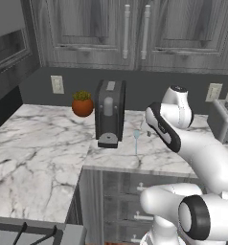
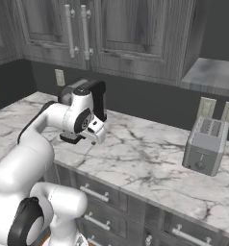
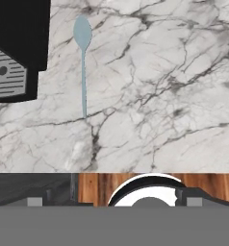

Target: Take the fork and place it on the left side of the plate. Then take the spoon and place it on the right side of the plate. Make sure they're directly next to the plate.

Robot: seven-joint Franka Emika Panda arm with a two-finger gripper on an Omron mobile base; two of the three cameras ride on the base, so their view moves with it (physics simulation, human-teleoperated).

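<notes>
The gripper point(image 2: 96, 129), fingers spread and holding nothing, hangs above the marble counter point(image 1: 34, 153). The spoon point(image 3: 82, 62) lies flat there, just right of the coffee machine point(image 1: 109, 112), bowl end farthest.

counter point(image 1: 34, 148): white marble, grey veins
on it: spoon point(image 3: 82, 57), coffee machine point(image 1: 109, 112), potted plant point(image 1: 82, 104), toaster point(image 2: 205, 145)

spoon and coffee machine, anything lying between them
Nothing: in the hand view only bare marble counter separates the spoon from the coffee machine.
</notes>
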